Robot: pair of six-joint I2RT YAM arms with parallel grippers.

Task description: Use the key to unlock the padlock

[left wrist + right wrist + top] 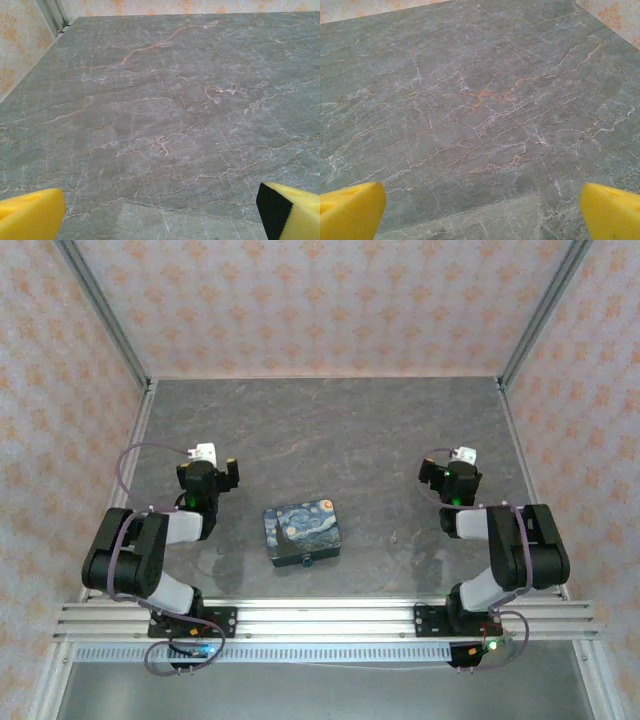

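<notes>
We see black arms (pixel 135 560) with pale grey links, looped cables (pixel 121 468), and yellow pads (pixel 30 215) on the left gripper (pixel 160 212) and right gripper (pixel 480 210).

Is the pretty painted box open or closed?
Closed. The box has its painted lid lying flat, and the little padlock sits at its near edge.

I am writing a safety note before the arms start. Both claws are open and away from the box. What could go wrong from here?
1. The padlock is tiny and sits at the near side of the painted box; the open left claw may shove the box instead of gripping it.
2. A speck right of the box may be the key, too small to tell; the right claw could easily miss it.
</notes>
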